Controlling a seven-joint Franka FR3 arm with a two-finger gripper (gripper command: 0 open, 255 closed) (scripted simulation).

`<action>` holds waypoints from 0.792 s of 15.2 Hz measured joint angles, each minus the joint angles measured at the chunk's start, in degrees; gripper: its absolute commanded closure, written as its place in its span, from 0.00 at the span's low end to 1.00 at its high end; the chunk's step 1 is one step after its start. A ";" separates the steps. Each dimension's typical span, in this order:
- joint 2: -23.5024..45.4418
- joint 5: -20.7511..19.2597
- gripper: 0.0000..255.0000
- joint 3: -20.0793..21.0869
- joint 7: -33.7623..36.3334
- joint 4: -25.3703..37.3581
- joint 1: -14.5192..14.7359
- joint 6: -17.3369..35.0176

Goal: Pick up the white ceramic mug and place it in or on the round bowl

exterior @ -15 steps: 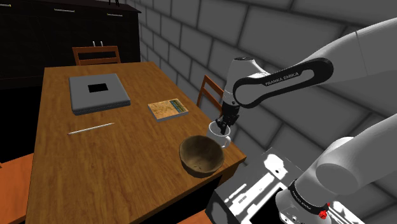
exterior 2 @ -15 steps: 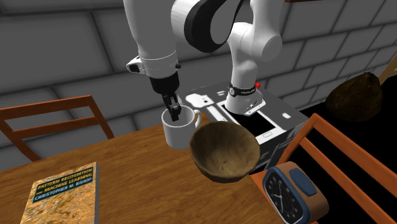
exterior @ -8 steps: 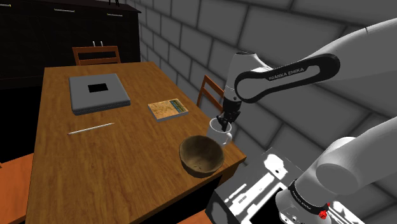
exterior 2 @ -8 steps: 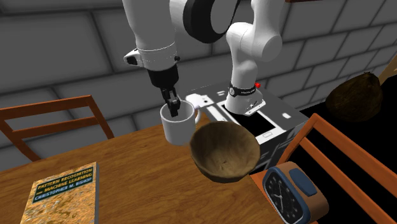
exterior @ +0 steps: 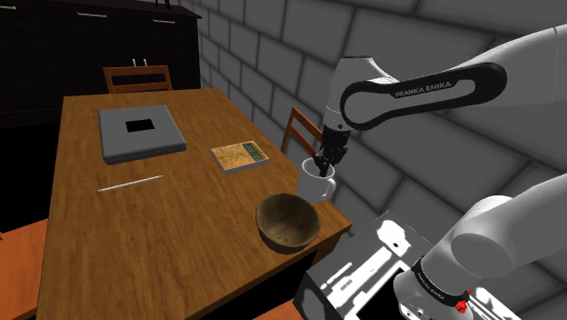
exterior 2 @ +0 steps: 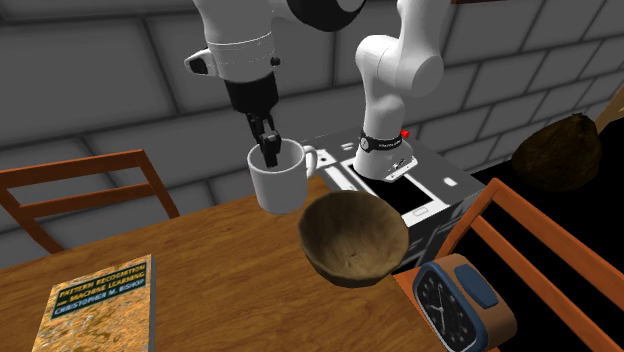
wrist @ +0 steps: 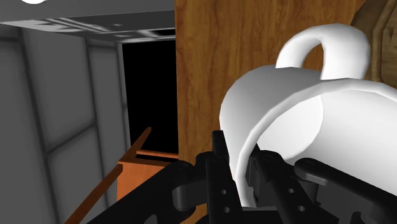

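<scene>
White mug (exterior 2: 278,180) hangs above the wooden table (exterior: 136,223), its rim clamped between the black gripper's (exterior 2: 267,152) fingers, just beside the brown round bowl (exterior 2: 353,237) near the table's corner.

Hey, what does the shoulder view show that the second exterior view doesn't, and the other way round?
Shoulder view: a grey flat box, a thin pale rod and a dark cabinet. Second exterior view: a blue-cased clock. Both: the claw clamped on the white mug, held beside the brown bowl, plus the book on the wooden table.
</scene>
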 measured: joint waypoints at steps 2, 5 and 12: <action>-0.97 0.01 1.00 -0.28 -0.22 0.59 -0.04 -1.57; -1.73 0.05 1.00 -0.31 0.03 2.33 0.06 -4.05; -3.49 -0.14 1.00 -0.93 -0.10 6.52 -0.07 -10.00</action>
